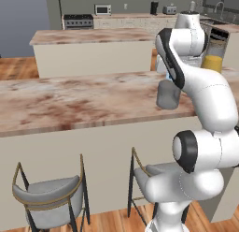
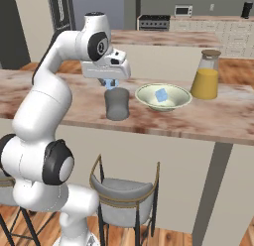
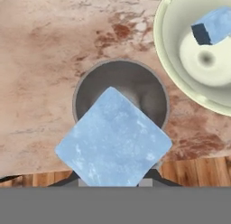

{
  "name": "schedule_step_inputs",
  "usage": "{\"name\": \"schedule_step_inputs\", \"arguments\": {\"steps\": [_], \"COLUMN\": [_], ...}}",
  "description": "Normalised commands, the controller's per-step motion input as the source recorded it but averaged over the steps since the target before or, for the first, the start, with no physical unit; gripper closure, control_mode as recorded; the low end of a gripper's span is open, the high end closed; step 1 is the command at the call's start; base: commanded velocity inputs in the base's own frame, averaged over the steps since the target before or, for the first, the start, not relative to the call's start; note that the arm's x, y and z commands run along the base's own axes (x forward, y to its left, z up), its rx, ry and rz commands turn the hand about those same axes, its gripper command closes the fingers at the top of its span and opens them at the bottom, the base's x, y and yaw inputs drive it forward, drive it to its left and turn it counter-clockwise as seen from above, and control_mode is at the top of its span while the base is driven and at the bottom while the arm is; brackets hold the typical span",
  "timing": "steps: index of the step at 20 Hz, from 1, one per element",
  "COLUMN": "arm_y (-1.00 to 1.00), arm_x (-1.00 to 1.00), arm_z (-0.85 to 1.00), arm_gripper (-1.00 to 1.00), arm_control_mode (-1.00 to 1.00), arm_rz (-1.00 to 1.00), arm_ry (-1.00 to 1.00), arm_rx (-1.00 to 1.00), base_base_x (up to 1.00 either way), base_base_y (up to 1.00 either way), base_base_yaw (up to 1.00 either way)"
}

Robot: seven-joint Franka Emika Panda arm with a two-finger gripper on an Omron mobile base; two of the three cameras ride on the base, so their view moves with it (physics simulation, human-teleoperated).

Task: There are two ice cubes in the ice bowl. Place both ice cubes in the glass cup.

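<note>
The gripper (image 2: 110,84) is hanging directly above the cup (image 2: 117,104), pinching one ice cube (image 3: 113,137) between its fingers. In the hand view this cube is sitting over the cup's open mouth, turned corner-up like a diamond and covering much of the cup's near rim. From the right base view the cube is showing as a small blue patch just under the hand and just above the cup's rim, not yet inside.

The cup is standing upright on the marble counter (image 1: 70,102), close to the counter's near edge. The bowl (image 2: 163,97) is resting just beside the cup, apart from it. The second cube (image 2: 161,94) is lying in the bowl, near its middle. A jug (image 2: 205,75) of orange liquid is standing on the counter beyond the bowl, on the side away from the cup.

In the left base view the arm is partly hiding the cup (image 1: 167,95).
</note>
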Motion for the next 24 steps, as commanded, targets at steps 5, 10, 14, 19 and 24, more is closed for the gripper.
{"name": "schedule_step_inputs", "arguments": {"steps": [5, 10, 14, 19, 24], "arm_y": [-0.01, 0.00, -0.01, 0.00, 0.00], "arm_x": [0.01, 0.11, 0.12, 0.00, 0.06], "arm_z": [-0.01, 0.00, 0.00, -0.02, -0.10], "arm_gripper": [1.00, 1.00, 1.00, 1.00, 1.00], "arm_control_mode": [-1.00, -1.00, -1.00, -1.00, -1.00], "arm_rz": [0.00, 0.00, 0.00, 0.00, 0.00], "arm_ry": [0.03, 0.00, 0.00, 0.00, 0.00], "arm_rx": [0.00, 0.01, 0.06, 0.01, 0.00], "base_base_x": [0.00, 0.00, 0.00, 0.00, 0.00], "base_base_y": [0.00, 0.00, 0.00, 0.00, 0.00], "base_base_yaw": [0.00, 0.00, 0.00, 0.00, 0.00]}}
